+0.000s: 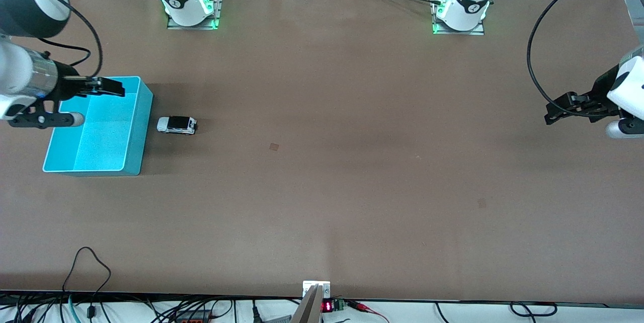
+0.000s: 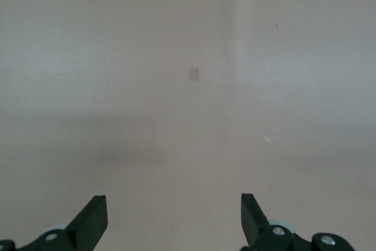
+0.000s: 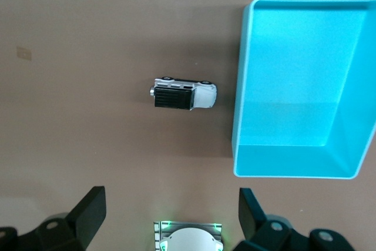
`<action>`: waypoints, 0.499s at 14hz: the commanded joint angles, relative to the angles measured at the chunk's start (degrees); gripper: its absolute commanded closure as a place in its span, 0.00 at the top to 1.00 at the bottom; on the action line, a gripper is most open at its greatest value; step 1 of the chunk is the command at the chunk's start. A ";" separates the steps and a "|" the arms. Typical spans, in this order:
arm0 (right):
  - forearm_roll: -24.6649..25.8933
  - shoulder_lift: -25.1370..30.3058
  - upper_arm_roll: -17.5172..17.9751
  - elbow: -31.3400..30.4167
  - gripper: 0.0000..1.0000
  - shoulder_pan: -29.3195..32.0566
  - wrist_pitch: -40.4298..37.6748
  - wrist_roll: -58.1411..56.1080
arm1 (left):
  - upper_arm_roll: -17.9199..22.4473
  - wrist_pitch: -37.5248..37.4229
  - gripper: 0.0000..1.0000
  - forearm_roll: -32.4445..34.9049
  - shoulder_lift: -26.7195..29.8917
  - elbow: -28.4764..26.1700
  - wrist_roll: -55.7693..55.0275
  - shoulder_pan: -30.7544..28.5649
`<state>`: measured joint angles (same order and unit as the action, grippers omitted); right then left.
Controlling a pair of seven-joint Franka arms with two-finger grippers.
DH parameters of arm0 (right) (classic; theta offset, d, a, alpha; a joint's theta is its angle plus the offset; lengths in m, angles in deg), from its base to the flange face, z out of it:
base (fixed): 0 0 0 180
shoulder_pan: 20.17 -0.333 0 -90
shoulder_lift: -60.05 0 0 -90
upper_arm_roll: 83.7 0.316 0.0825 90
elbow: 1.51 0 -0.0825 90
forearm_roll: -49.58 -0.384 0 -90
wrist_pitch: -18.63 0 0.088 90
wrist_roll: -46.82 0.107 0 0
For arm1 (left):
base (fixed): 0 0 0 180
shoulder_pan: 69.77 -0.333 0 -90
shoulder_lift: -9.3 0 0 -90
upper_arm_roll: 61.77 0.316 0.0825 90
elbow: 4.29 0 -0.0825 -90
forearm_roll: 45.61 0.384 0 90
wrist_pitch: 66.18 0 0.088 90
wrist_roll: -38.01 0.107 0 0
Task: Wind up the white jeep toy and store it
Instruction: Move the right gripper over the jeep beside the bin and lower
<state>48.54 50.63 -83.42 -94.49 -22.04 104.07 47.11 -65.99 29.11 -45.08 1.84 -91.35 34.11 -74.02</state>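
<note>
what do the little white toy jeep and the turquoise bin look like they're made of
The small boxy white toy jeep looks like moulded plastic or painted metal, I cannot tell which: glossy white body, matte black roof panel, dark wheels. The open rectangular turquoise bin looks like smooth plastic: uniform colour, thin walls, rounded rim, soft sheen inside.

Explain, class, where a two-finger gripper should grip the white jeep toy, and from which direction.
Probably from above, the fingers closing across the two long sides of the white jeep toy. It stands on its wheels beside the turquoise bin, apart from it, so both flat, narrow-set sides are free. The open right gripper over the bin is nearest.
</note>
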 commanded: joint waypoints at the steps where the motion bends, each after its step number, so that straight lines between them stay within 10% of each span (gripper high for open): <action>1: -0.27 1.07 -0.10 -4.91 1.00 -0.33 3.58 -1.60 | 0.62 -0.98 1.00 -1.23 1.57 -1.10 3.53 -0.23; 7: -0.19 6.33 0.51 -18.24 1.00 -0.25 15.25 -12.24 | 0.36 -0.80 1.00 -1.32 3.15 -2.51 3.81 -1.03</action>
<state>48.54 51.60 -83.47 -104.65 -22.49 114.51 37.17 -65.63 28.63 -45.08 2.79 -91.68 36.28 -74.66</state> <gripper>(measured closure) 0.000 0.000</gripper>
